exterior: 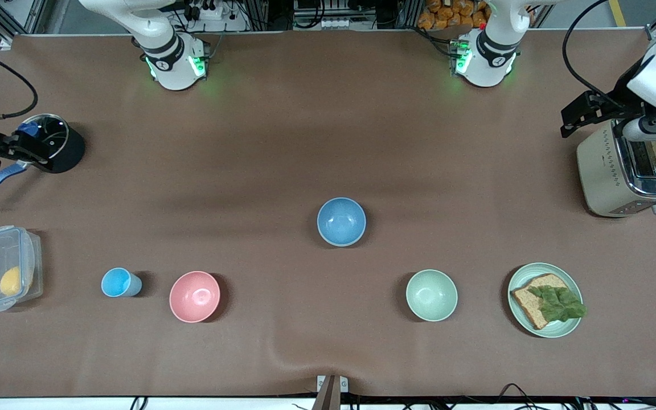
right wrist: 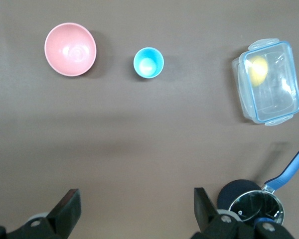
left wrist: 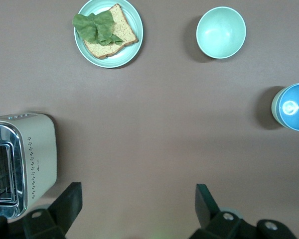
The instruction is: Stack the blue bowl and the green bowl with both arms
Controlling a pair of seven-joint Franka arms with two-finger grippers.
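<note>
We see the round sky-blue bowl (exterior: 341, 221) near the table's middle and the round sage-green bowl (exterior: 431, 295) nearer the front camera, well apart. Our left gripper (left wrist: 138, 205) hangs spread over the toaster (exterior: 630, 171); our right gripper (right wrist: 137, 206), spread too, over the black pot (exterior: 49, 142).

A robotics lab dressed up as a kitchen: two white arm bases (exterior: 171, 60) bolted at twelve o'clock on a brown-covered surface (exterior: 328, 142), cables and power strips (exterior: 333, 23) along the edge, with a toaster (exterior: 627, 171) at three o'clock.
</note>
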